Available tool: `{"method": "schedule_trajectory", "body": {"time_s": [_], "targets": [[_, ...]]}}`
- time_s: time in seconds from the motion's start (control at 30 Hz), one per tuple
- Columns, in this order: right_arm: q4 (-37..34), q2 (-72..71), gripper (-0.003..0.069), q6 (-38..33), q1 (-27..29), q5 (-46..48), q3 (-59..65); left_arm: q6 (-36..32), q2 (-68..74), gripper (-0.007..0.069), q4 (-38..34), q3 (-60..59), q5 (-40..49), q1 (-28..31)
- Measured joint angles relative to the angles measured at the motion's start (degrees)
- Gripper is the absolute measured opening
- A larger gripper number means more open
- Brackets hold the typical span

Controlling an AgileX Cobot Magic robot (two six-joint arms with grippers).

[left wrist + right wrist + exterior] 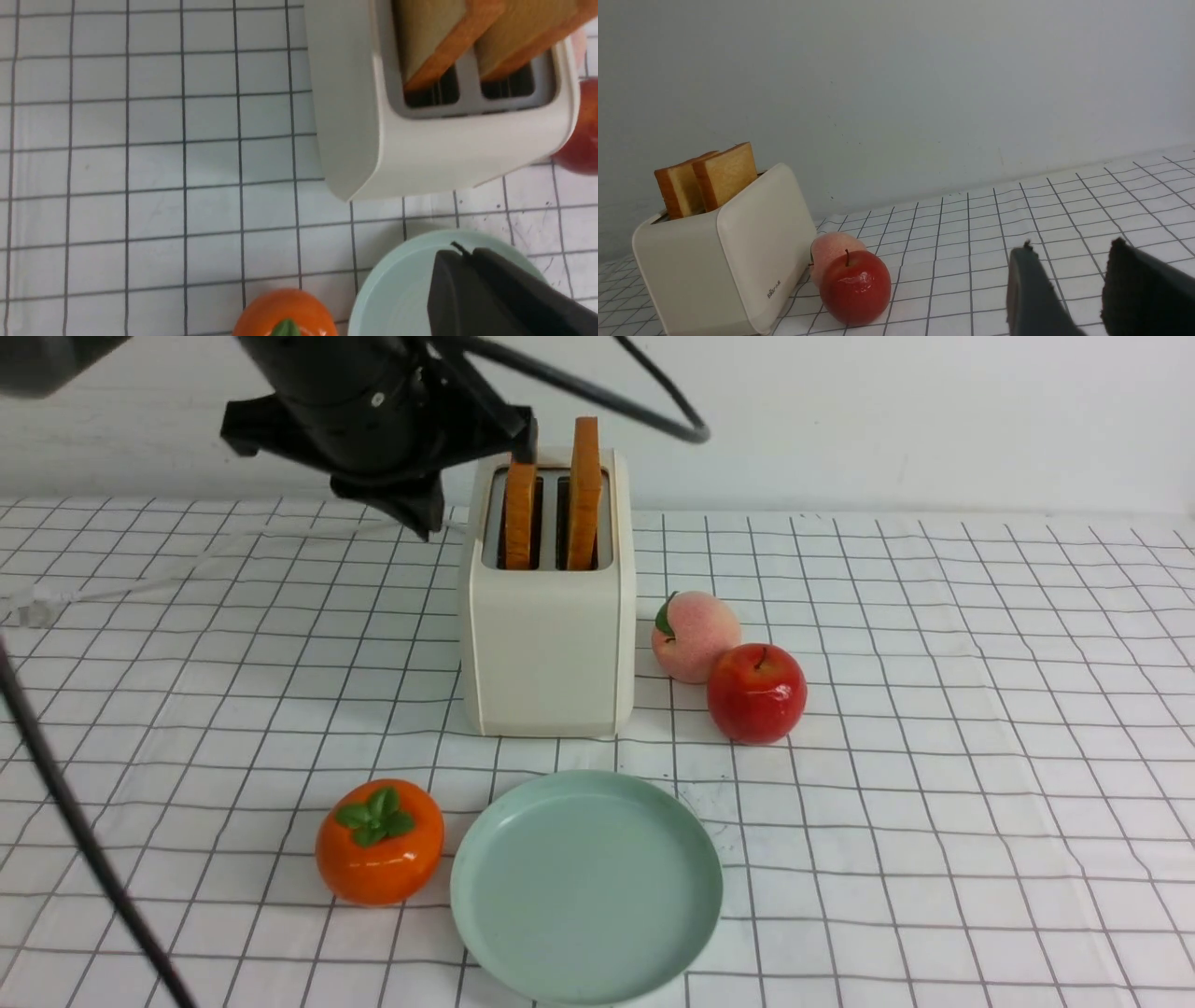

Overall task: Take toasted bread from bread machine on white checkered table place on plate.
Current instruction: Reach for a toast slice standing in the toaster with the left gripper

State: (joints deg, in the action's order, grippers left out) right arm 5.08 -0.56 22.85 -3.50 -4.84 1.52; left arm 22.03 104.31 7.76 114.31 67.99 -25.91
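Both toast slices [585, 490] stand in the toaster [549, 653], plate [586, 887] at its six o'clock; right claw [1071, 247] released, left claw [462, 263] shut.

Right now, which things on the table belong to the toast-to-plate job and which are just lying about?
Job: left-slot toast slice, right-slot toast slice, cream toaster, mint-green plate, checkered table.
Lying about: orange persimmon, peach, red apple.
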Motion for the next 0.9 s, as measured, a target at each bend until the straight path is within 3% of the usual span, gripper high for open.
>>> {"method": "schedule_trajectory", "body": {"time_s": [0.2,0.37,0.57,0.9], "targets": [[0.0,0.0,0.0241,0.0,0.0,0.0,0.0,-0.5,7.7,0.0269,-0.5,12.1,0.8,0.0],[0.0,0.0,0.0241,0.0,0.0,0.0,0.0,-0.5,10.5,0.0378,-1.1,14.4,-0.9,0.0],[0.0,0.0,0.0241,0.0,0.0,0.0,0.0,-0.5,13.2,0.0385,0.0,14.6,-4.8,0.0],[0.0,0.0,0.0241,0.1,0.0,0.0,0.0,-0.6,18.1,0.0269,3.1,14.6,-9.4,0.0]]}}
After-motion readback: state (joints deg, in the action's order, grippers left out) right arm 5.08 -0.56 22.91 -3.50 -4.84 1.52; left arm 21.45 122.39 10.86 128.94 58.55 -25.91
